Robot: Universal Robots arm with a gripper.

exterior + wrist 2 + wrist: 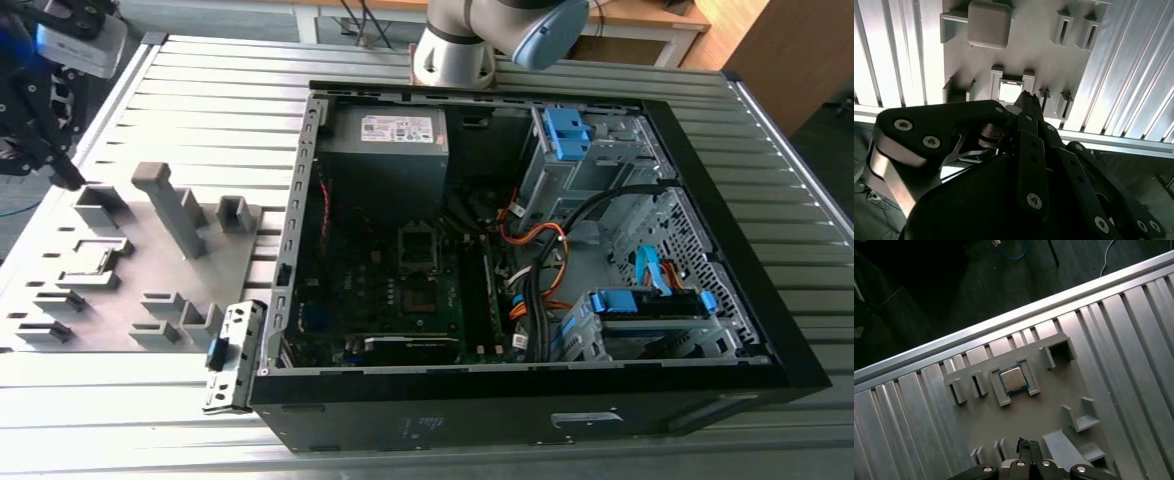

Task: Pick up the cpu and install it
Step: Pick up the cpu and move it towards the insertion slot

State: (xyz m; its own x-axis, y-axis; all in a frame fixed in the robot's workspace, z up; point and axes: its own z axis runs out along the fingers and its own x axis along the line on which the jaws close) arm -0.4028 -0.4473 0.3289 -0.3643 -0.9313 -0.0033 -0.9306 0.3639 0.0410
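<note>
The pick-up step is in hand. The cpu (1013,379) lies flat in its slot on the grey holder plate (1054,405), untouched. The tool (1021,444) hovers near it, apparently closed and empty. Grasping the cpu calls for opening and centring over it.

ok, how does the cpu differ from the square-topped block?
The cpu is shiny silvery metal with a green rim; the square-topped block is plain matte grey. The cpu lies flat, low between holder walls; the block rises above the fixture plate. Both are square, on that plate.
</note>
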